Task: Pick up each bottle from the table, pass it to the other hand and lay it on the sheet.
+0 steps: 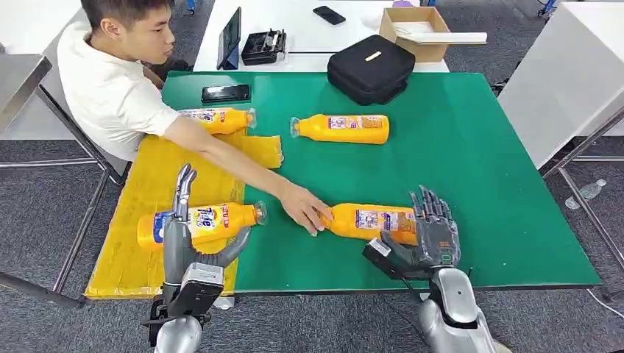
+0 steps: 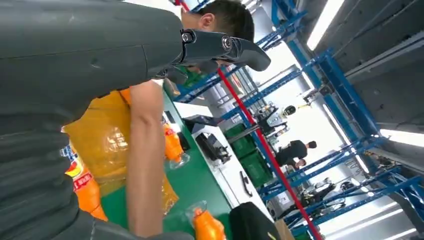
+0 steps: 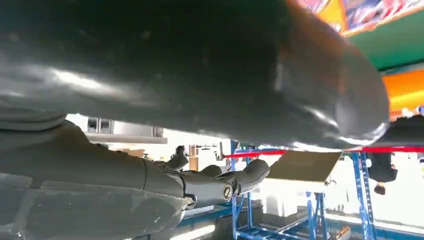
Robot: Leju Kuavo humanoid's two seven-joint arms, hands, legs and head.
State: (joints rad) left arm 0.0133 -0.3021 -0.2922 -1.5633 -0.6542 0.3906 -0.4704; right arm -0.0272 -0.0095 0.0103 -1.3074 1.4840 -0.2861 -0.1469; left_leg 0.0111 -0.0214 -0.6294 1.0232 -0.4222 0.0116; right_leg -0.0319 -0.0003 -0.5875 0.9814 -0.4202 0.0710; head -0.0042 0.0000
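Several orange bottles lie on their sides. One bottle [image 1: 197, 224] rests on the yellow sheet [image 1: 140, 184], just behind my left hand [image 1: 182, 239], whose fingers point up and apart and hold nothing. A second bottle [image 1: 215, 119] lies at the sheet's far end. A third [image 1: 342, 128] lies on the green table [image 1: 478, 184]. The nearest bottle [image 1: 368, 220] lies by my right hand [image 1: 430, 239], which is spread at its base without gripping it. A person's hand [image 1: 305, 209] rests on that bottle's neck. The left wrist view has my left hand [image 2: 75, 75] and the person's arm [image 2: 145, 165].
The person [image 1: 110, 81] leans in from the far left, with an arm stretched across the sheet. A black bag [image 1: 370, 68] and a phone [image 1: 226, 93] sit at the table's far edge. A cardboard box [image 1: 416, 29] stands on the white table behind.
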